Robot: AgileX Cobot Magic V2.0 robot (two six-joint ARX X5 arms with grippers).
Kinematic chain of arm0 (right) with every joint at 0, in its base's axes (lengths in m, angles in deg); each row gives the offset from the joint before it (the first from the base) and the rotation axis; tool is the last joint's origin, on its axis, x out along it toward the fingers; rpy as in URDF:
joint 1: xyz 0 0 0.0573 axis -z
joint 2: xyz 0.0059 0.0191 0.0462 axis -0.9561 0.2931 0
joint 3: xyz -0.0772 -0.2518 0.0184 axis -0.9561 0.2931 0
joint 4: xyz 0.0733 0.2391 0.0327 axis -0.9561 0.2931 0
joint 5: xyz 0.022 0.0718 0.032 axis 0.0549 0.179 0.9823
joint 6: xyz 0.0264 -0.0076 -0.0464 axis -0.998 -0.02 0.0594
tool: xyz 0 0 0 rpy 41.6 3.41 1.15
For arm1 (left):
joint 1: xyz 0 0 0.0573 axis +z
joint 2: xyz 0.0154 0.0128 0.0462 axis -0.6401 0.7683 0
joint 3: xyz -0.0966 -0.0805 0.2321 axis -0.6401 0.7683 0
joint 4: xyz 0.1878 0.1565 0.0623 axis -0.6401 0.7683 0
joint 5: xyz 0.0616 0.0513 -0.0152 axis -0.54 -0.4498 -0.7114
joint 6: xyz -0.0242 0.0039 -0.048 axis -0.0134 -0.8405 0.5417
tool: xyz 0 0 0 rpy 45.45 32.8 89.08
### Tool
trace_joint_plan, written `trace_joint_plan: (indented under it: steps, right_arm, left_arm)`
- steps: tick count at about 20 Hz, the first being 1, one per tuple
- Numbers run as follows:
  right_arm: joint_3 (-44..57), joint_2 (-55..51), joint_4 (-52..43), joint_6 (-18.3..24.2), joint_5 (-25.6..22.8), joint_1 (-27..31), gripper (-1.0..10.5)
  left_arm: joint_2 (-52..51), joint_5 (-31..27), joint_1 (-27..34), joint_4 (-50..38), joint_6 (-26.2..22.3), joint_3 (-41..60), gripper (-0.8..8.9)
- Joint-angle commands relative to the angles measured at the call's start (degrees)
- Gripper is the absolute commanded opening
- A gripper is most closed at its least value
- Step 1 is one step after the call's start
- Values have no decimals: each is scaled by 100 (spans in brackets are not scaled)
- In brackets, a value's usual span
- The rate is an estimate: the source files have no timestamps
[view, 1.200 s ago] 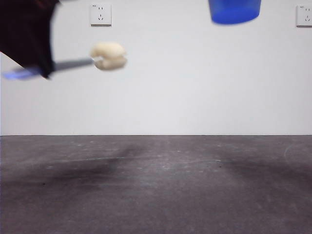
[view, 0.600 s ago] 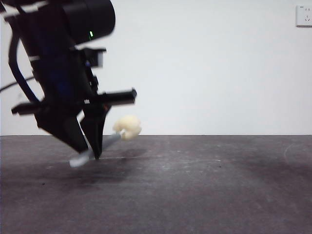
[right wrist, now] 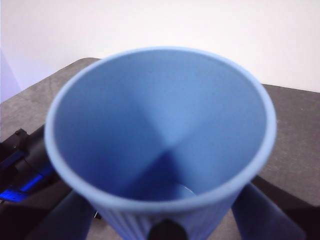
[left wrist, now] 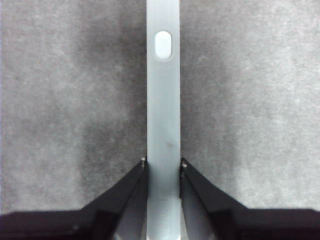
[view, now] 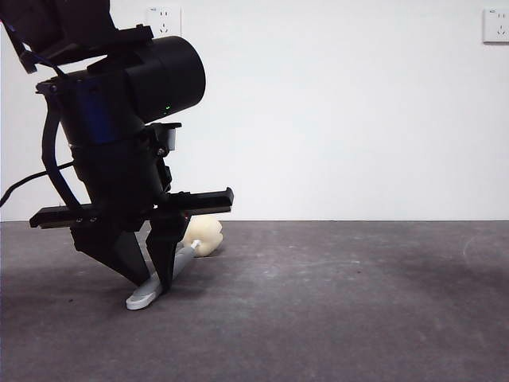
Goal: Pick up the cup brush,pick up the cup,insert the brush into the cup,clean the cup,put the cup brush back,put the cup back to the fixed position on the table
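The cup brush (view: 188,255) rests tilted on the table (view: 334,302), its grey handle end touching down in front and its cream sponge head (view: 203,236) behind. My left gripper (view: 153,274) is low over the table and shut on the handle. In the left wrist view the grey handle (left wrist: 163,115) runs straight out between the two jaws of the left gripper (left wrist: 163,165), which press on its sides. My right gripper (right wrist: 165,222) is shut on the blue cup (right wrist: 160,125), whose open mouth faces the camera. The front view shows no cup.
The left arm's dark body (view: 119,135) fills the left of the front view and also appears at the edge of the right wrist view (right wrist: 22,165). Two wall sockets (view: 496,24) sit on the white wall behind.
My left arm has come down with the brush from mid-air until its handle end touches the table. The cup rose out of the front view a second ago.
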Motion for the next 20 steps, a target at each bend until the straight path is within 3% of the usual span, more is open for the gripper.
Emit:
trace_joint_plan:
  steps: [1,2,5,6,11,16,20]
  right_arm:
    - [-20,-4,-48,-55,-37,2,-17]
    - [-20,-2,-48,-52,-37,2,-17]
    - [-17,120,-11,-17,-33,48,-17]
    - [4,203,-9,-11,-33,127,-17]
    - [730,756,-894,-13,107,625,-17]
    - [1722,1602,-2817,-7,1246,1530,-17]
    - [1963,2765,-4105,153,2055,2319,-17]
  left_arm:
    - [105,-28,9,-2,48,57,6]
    - [105,-17,11,11,33,57,34]
    - [101,0,15,105,0,55,426]
    - [98,31,15,155,-48,48,474]
    - [-131,192,15,269,-378,37,477]
    - [-979,678,11,306,-664,37,476]
    - [-1919,885,-101,549,-901,37,476]
